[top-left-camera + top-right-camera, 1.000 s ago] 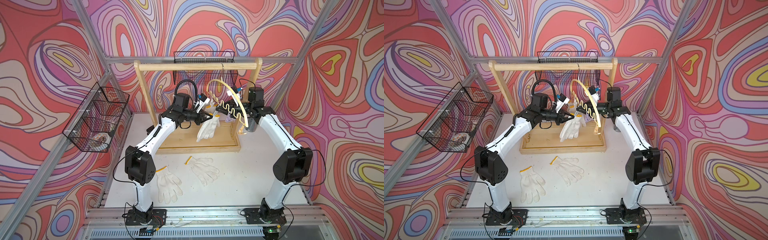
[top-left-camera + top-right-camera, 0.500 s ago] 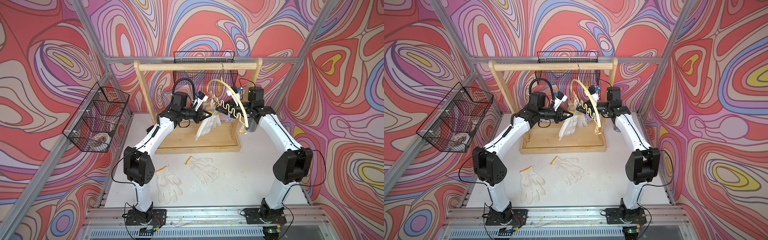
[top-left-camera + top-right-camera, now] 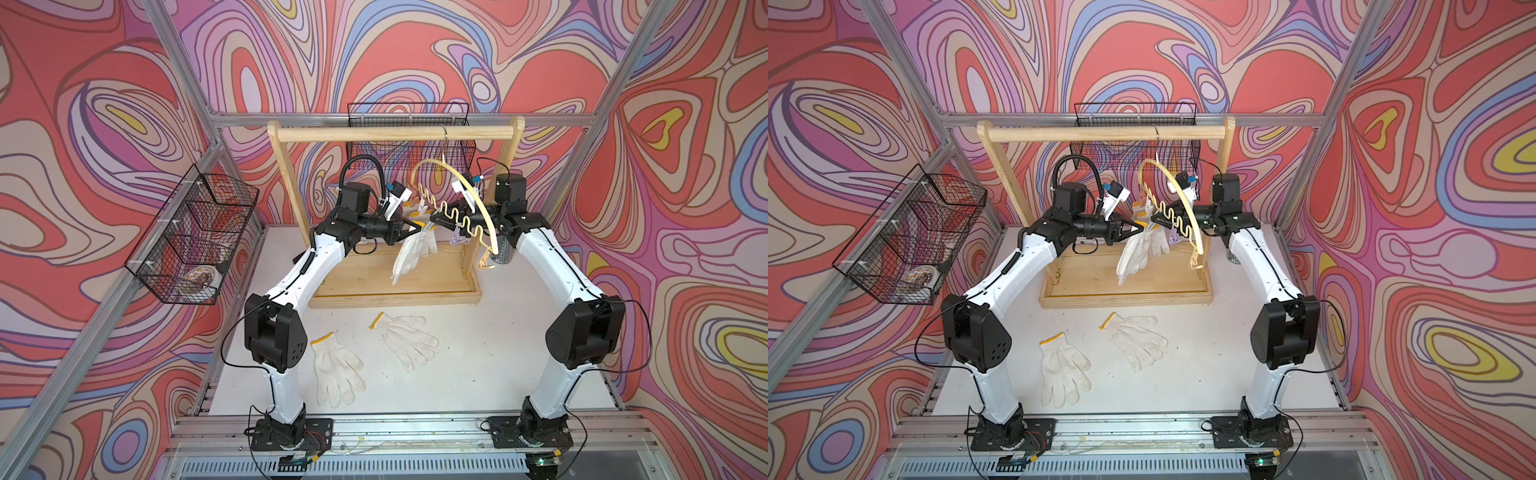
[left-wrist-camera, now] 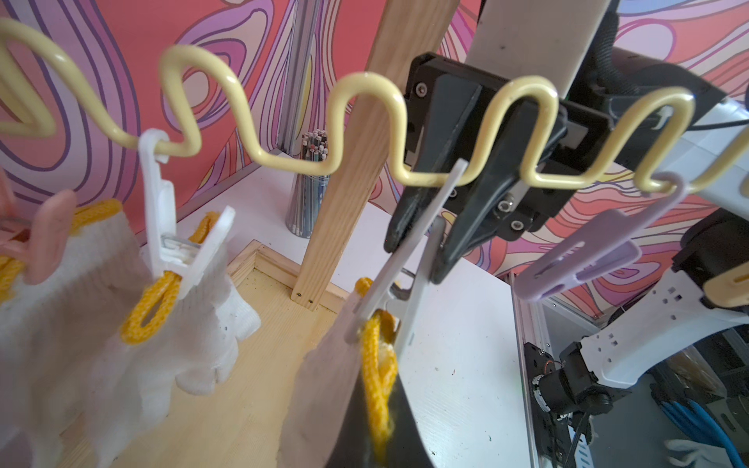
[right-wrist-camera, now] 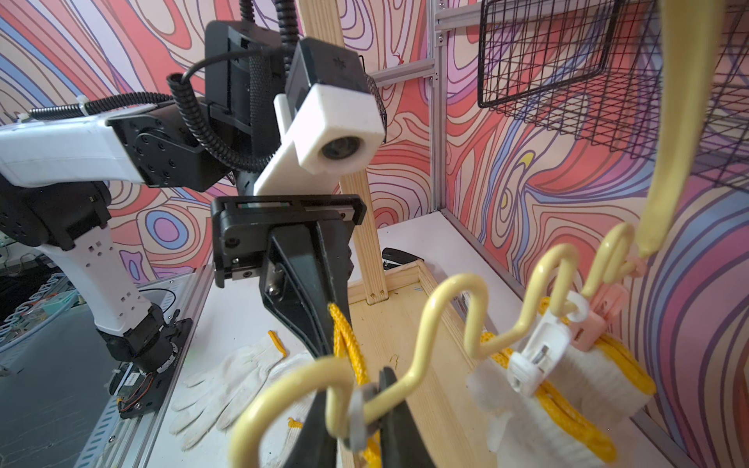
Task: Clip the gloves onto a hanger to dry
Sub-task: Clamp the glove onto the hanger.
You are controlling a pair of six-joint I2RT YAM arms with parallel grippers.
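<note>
The left claw (image 5: 320, 340) pinches a knitted glove (image 3: 409, 257) by its cuff while the right claw (image 4: 415, 259) squeezes a plastic clip (image 4: 383, 283) on the wavy hanger (image 4: 296, 166).

left gripper (image 3: 419, 226) clamped; right gripper (image 4: 417, 259) pinching

The hanger (image 4: 364, 77) is pale yellow. From it hang white clips (image 4: 162, 210), a pink clip (image 4: 48, 235) and a lilac clip (image 4: 575, 259). The gloves (image 3: 336, 370), on the hanger and on the white table (image 3: 498, 365) below it, are white knit with yellow-edged cuffs. Above the hanger the rail (image 3: 395, 134) is pale bare wood; behind it the wire basket (image 3: 374, 151) is black. The walls (image 3: 415, 54) swirl in coral, pink, lilac, blue and yellow, with dark outlines.
</note>
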